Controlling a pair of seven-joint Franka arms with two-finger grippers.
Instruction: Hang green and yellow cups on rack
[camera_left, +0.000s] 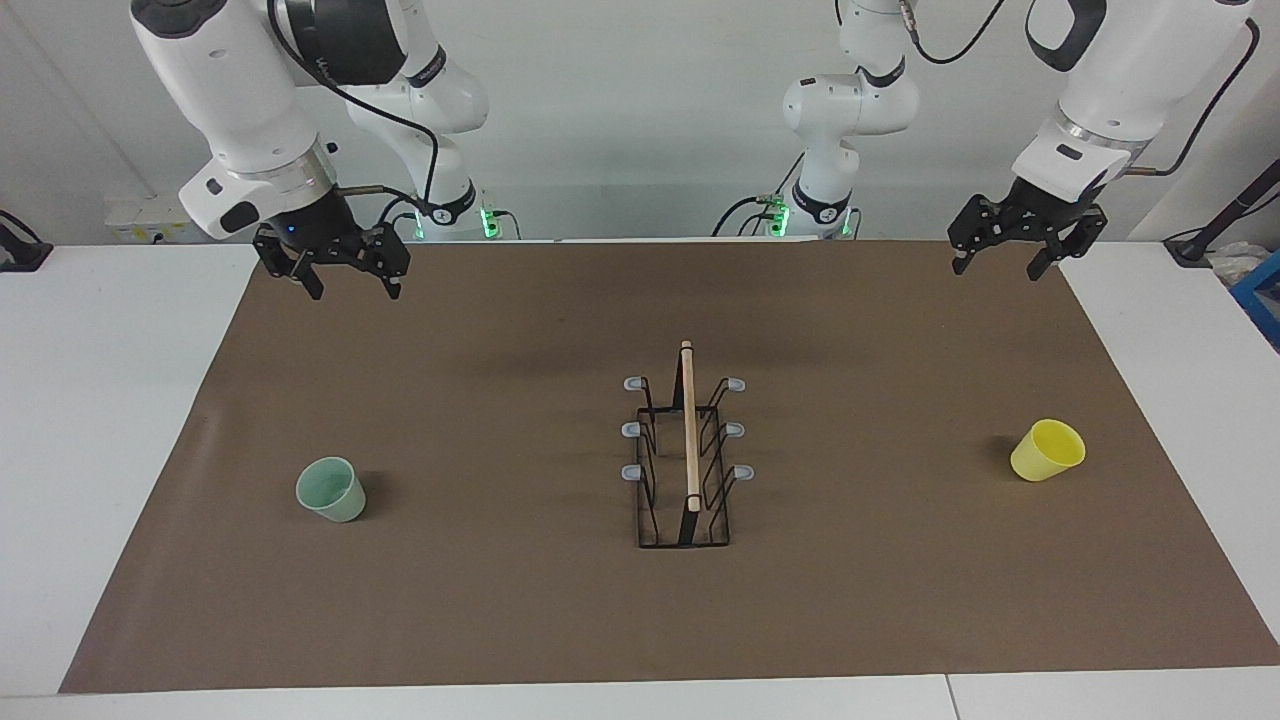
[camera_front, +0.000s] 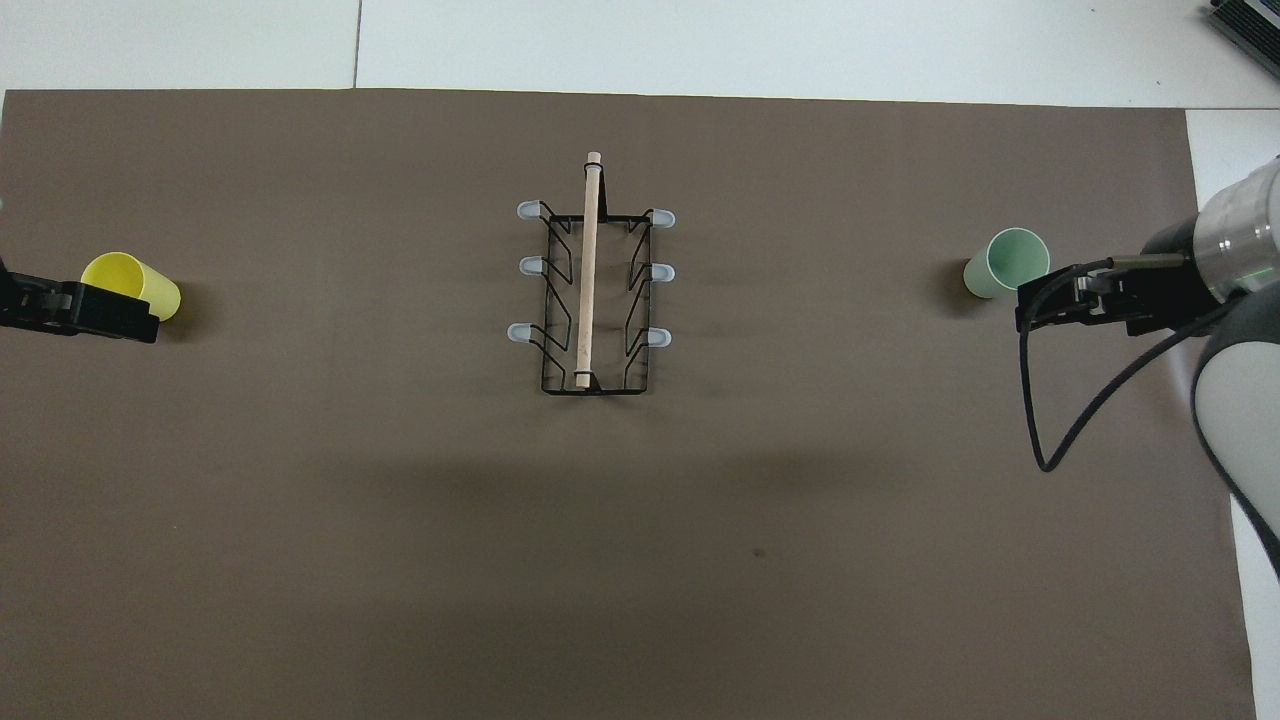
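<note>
Going across the facing view from its left edge: the right gripper (camera_left: 346, 282) hangs in the air over the brown mat (camera_left: 520, 620) at the edge nearest the robots, toward the right arm's end of the table (camera_left: 100, 420). Its fingers are spread wide and hold nothing. Farther from the robots than that gripper, well apart from it, the green cup (camera_left: 331, 489) stands on the mat with its mouth up.

In the middle of the mat stands the rack (camera_left: 686, 460), a black wire frame with 1 wooden rod (camera_left: 688, 425) along its top, running toward and away from the robots. It has 6 grey-tipped pegs (camera_left: 632, 430), 3 per side, and all 6 are bare. Nothing lies between the rack and either cup; open mat separates them.

Toward the left arm's end of the table, the yellow cup (camera_left: 1047, 450) stands on the mat, its mouth up. The left gripper (camera_left: 1000, 264) hangs over the mat's edge nearest the robots, well apart from that cup, its fingers wide open and empty.

Counted: 2 cups, 1 rack, 2 grippers. A black cable (camera_front: 1040, 400) loops beside the right arm in the overhead view.
</note>
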